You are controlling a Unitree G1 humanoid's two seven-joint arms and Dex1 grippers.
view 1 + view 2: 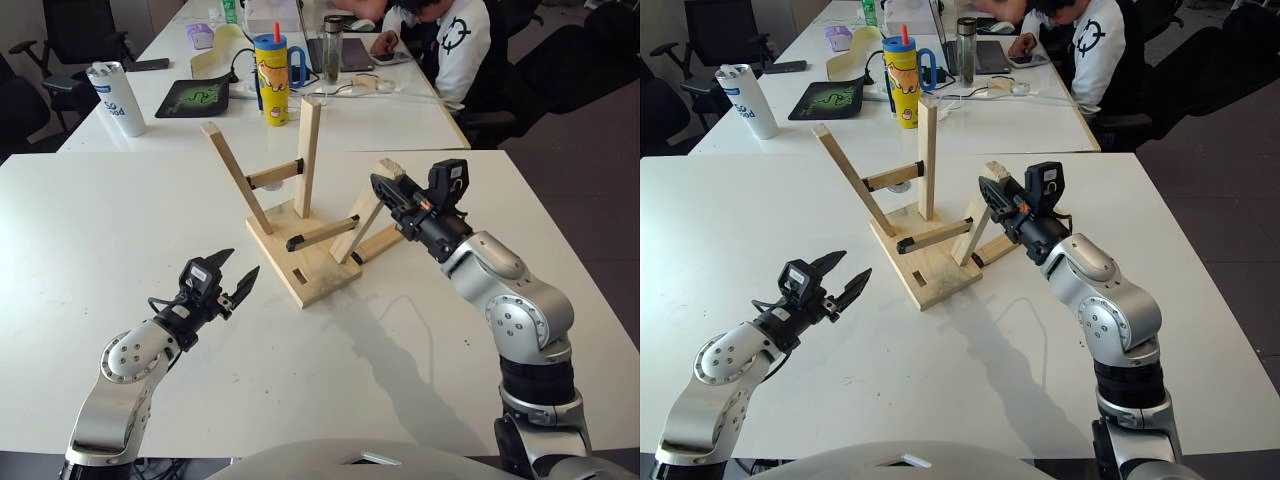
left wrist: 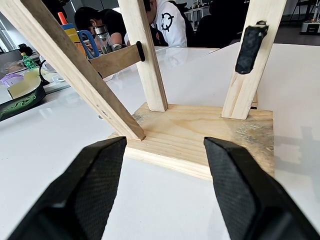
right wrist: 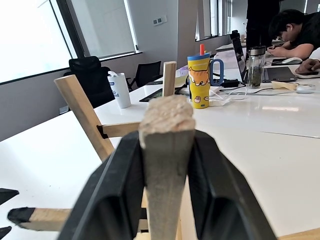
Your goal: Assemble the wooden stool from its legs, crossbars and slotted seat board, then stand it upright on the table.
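The stool lies upside down on the white table, with its slotted seat board (image 1: 305, 265) flat and its legs pointing up. A slanted leg (image 1: 237, 177) and an upright leg (image 1: 309, 160) are joined by a crossbar (image 1: 273, 177). A second crossbar (image 1: 322, 235) runs to a third leg (image 3: 166, 125). My right gripper (image 1: 390, 193) is shut on that leg's top end. One more wooden piece (image 1: 380, 243) lies low behind it. My left gripper (image 1: 243, 262) is open well above the table, at the near left of the seat board (image 2: 200, 135), touching nothing.
On the far table are a yellow cup (image 1: 272, 80), a white tumbler (image 1: 118, 98), a dark mat (image 1: 193, 97) and a laptop, with a person seated behind. The white table (image 1: 100, 220) has bare room left of the stool and in front of it.
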